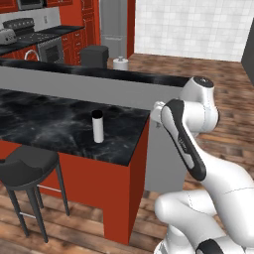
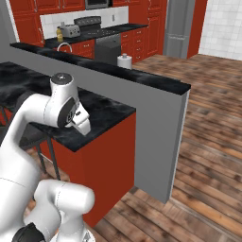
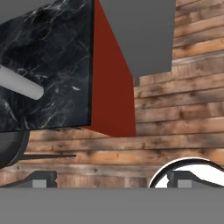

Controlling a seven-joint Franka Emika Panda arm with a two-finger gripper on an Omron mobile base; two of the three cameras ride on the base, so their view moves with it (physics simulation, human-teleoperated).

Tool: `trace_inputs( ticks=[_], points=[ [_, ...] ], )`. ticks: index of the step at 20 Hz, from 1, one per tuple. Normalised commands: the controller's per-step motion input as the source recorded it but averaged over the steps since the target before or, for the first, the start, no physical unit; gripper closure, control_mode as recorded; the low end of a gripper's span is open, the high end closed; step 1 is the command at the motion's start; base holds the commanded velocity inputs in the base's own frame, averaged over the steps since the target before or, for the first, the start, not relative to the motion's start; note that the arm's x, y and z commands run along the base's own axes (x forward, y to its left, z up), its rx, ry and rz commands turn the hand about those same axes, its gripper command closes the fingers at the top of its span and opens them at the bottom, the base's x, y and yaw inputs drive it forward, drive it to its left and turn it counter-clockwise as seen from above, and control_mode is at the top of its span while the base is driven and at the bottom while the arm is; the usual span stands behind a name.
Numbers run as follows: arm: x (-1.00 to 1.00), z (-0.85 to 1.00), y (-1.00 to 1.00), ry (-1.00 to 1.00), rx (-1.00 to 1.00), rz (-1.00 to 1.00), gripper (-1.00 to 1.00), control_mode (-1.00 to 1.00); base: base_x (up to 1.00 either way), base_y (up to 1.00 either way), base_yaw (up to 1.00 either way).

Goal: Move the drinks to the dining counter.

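Dining counter with black white-veined marbled top [image 1: 44,124], red base, plain grey raised back ledge [image 1: 89,88]. Slim white cylindrical bottle with black cap [image 1: 97,127], left of the hand. Dark round stool [image 1: 27,166] on thin dark legs. Brown wood-plank floor [image 3: 175,109] under the hand. Far back: amber-orange juice bottle [image 2: 59,34], silver toaster [image 2: 70,31].

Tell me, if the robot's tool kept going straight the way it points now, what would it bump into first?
Probably the red end panel of the dining counter, low down: the hand view looks down past the counter's corner at that panel. Depth is hard to judge there.
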Motion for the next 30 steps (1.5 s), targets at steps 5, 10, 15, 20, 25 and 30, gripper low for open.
trace_inputs(
  ticks=[5, 10, 15, 20, 25, 30],
  points=[
    [0.08, -0.02, 0.0, 0.0, -0.04, 0.17, -1.0, -1.0, 0.0, 0.0, 0.0],
    [0.0, 0.0, 0.0, 0.0, 0.0, 0.01, -1.0, -1.0, 0.0, 0.0, 0.0],
    [0.0, 0.0, 0.0, 0.0, 0.0, 0.0, -1.0, -1.0, 0.0, 0.0, 0.0],
    [0.0, 0.0, 0.0, 0.0, 0.0, 0.0, -1.0, -1.0, 0.0, 0.0, 0.0],
    [-0.01, 0.0, 0.0, 0.0, 0.0, 0.0, -1.0, -1.0, 0.0, 0.0, 0.0],
    [0.0, 0.0, 0.0, 0.0, 0.0, 0.0, -1.0, -1.0, 0.0, 0.0, 0.0]
  ],
)
